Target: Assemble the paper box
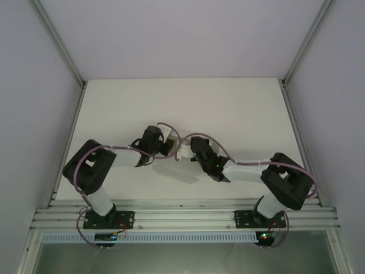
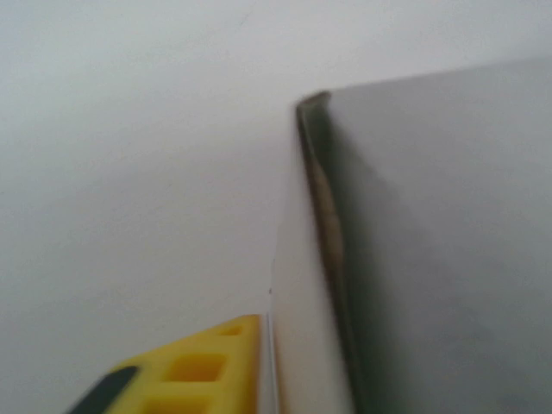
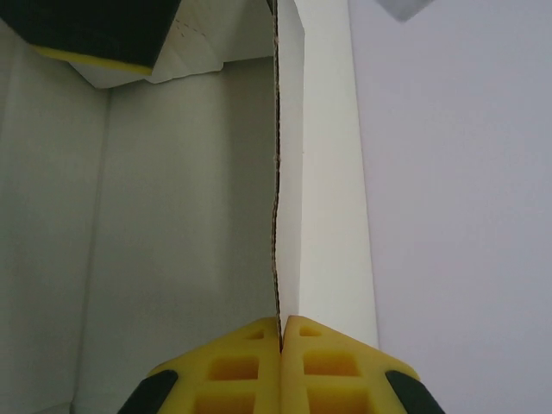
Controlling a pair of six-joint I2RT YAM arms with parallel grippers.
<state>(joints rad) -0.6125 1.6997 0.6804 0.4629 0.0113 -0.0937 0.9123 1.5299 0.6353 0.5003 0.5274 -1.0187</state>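
One white thin-walled paper box, right gripper pinching its wall, left gripper unclear

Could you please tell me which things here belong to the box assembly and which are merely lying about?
Part of the job: paper box; right gripper, pinching one box wall; left gripper, at the box.

Just there: table; aluminium rail; purple cables.
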